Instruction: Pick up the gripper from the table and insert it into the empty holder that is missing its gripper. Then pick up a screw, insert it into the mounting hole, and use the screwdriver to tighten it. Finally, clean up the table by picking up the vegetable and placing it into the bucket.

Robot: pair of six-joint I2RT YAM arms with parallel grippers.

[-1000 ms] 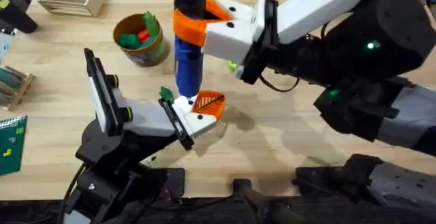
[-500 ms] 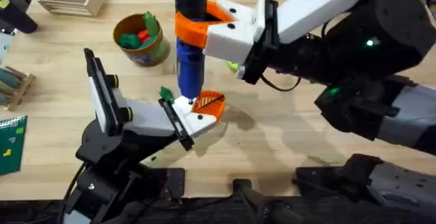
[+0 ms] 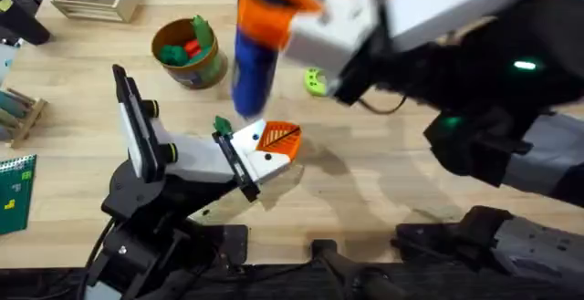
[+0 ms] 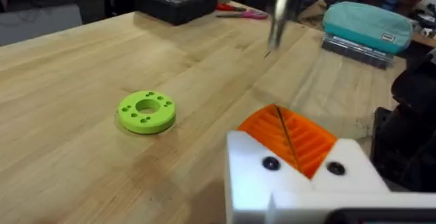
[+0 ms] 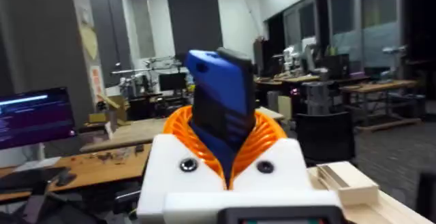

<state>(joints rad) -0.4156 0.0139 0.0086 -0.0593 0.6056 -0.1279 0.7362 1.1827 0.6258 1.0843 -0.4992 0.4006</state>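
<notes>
Now the right end effector (image 3: 274, 15), clenched on the screwdriver (image 3: 253, 58) by its blue handle, has risen from the holder: half a second ago the shaft tip stood on the white block, and at present the tool hangs above it, tilted and blurred by motion. In the left wrist view the thin metal shaft (image 4: 278, 16) is in the air, apart from the part below. I judge from this that the tightening is finished, or at least paused — the screw itself I cannot make out.

The left end effector (image 3: 239, 159) has not moved; its own finger mount is the holder (image 3: 260, 157), with the orange gripper (image 3: 281, 137) seated in it, held just above the bench (image 3: 383, 181).

Further out, a small dark green piece — probably the vegetable (image 3: 222, 125) — lies just beside the holder. The bucket (image 3: 189, 52) stands well apart toward the far left, with red and green toys already inside. A green ring (image 3: 316, 82) lies near the right arm.

What is left, in my judgement, is to put down the screwdriver and carry the vegetable to the bucket.
</notes>
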